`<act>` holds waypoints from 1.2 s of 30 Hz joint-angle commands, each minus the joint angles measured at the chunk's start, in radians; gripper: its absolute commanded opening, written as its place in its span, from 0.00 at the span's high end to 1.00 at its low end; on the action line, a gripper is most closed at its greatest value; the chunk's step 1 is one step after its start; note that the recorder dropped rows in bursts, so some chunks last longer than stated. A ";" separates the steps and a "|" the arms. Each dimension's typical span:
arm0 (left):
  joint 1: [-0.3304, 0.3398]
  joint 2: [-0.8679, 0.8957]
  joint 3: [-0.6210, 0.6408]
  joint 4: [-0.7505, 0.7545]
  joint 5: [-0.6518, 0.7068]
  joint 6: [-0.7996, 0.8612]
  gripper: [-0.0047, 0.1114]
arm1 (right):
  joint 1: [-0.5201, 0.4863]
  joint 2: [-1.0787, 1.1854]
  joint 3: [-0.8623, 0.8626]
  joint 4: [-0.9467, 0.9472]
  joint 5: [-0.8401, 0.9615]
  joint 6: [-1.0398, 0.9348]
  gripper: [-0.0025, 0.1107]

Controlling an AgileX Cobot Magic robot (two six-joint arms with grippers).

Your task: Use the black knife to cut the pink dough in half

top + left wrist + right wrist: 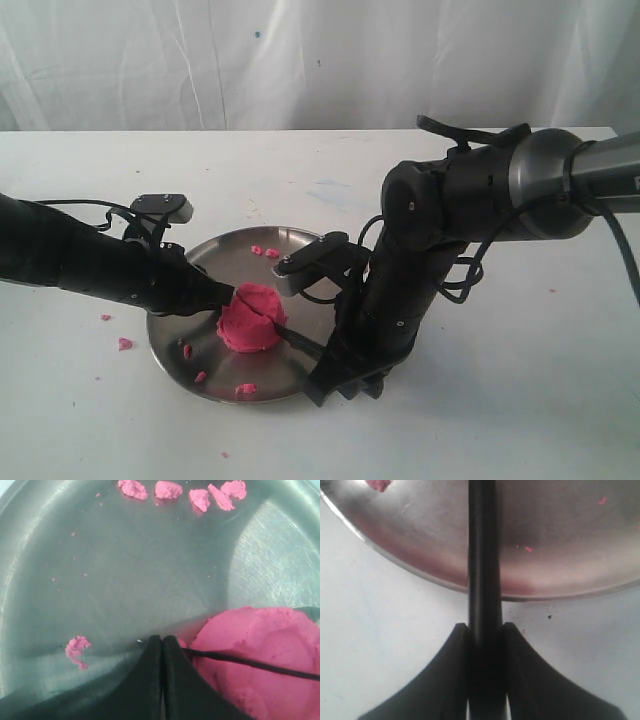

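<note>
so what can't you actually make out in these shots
- How deep the slim black knife sits in the bright pink dough mound: the dough hides the blade edge in every view.
- Knife tip: mostly hidden by the fingers in the left wrist view; the exterior view is too small.
- Dough in the right wrist view: out of frame, only the knife handle and round steel plate.

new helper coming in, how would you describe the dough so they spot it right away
Find the round steel plate on the white table, between the two black arms. The dough is the big bright pink mound on the plate, with the knife pressed across it. The other pink bits are only small crumbs.
</note>
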 commanded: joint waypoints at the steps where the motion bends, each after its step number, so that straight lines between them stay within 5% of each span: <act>1: -0.007 0.027 0.017 0.034 -0.012 0.000 0.96 | 0.003 -0.001 -0.001 0.014 -0.008 -0.012 0.98; 36: -0.007 0.027 0.017 0.034 -0.010 0.003 0.96 | 0.003 0.021 -0.001 0.033 -0.011 -0.024 0.98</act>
